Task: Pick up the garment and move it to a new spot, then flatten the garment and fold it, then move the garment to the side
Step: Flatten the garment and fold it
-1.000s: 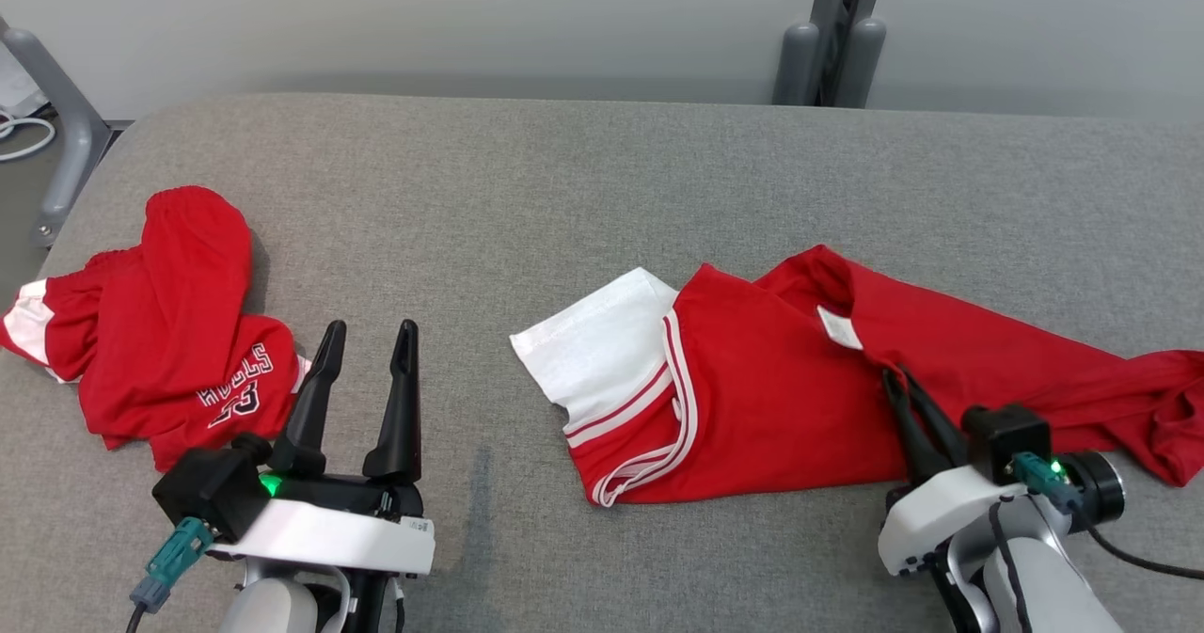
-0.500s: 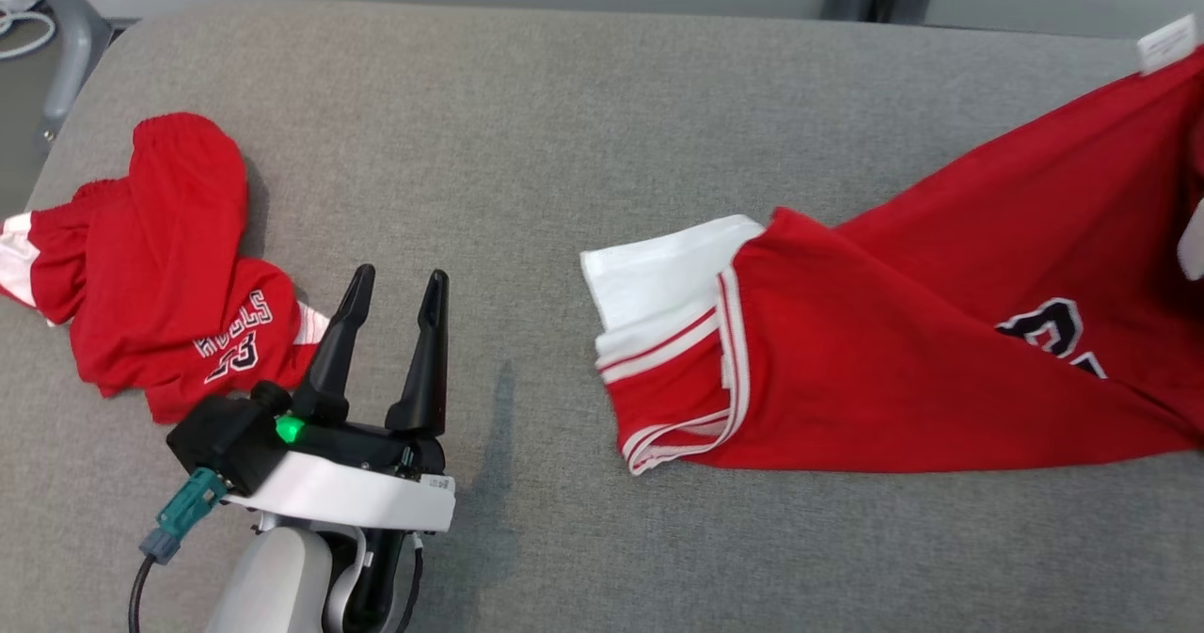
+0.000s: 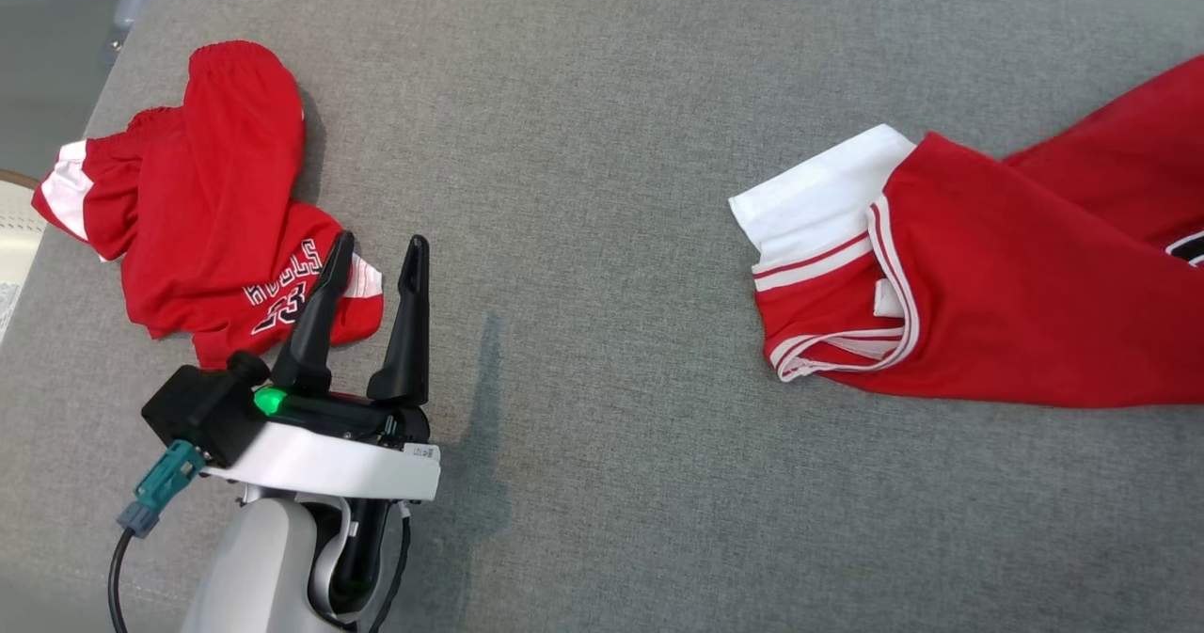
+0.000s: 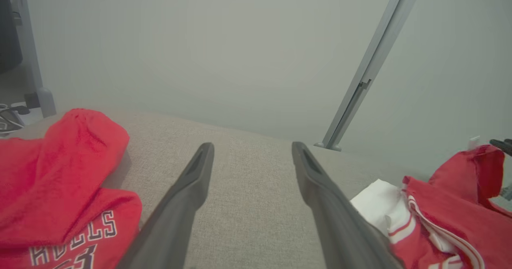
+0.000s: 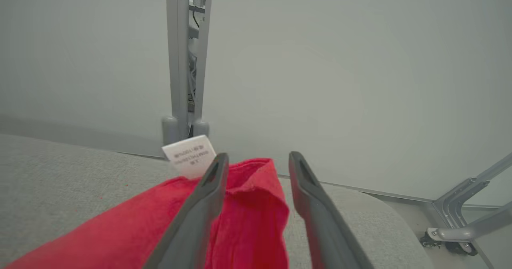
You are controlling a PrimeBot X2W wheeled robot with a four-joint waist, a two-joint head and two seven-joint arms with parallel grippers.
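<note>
Head view, itself shifted since a second ago, so no reading cloth travel off the frame alone. Spread over the right of the grey table (image 3: 602,97): jersey (image 3: 1016,313), red with white trim, left part down on the surface, collar end still in the air, running off the right edge. Pinched near the collar a second ago, hauled up half a second ago, now being let go, still up. Judged: first step, the move to a new spot, about done; flattening and folding yet to start.

Far left, well apart: second red heap (image 3: 216,229), crumpled. Just beside it, left gripper (image 3: 381,241), spread wide, holding nothing.

In the right wrist view, right gripper (image 5: 258,157), parted after a tight pinch, with a red fold loose between the fingers, touching one and clear of the other. Beside that finger, white tag (image 5: 190,154), print too small to read.

On the heap, block lettering ending in "ULLS", first letter unsure, over "23". At the jersey's right edge, a black figure (image 3: 1187,247), cut off, unreadable.
</note>
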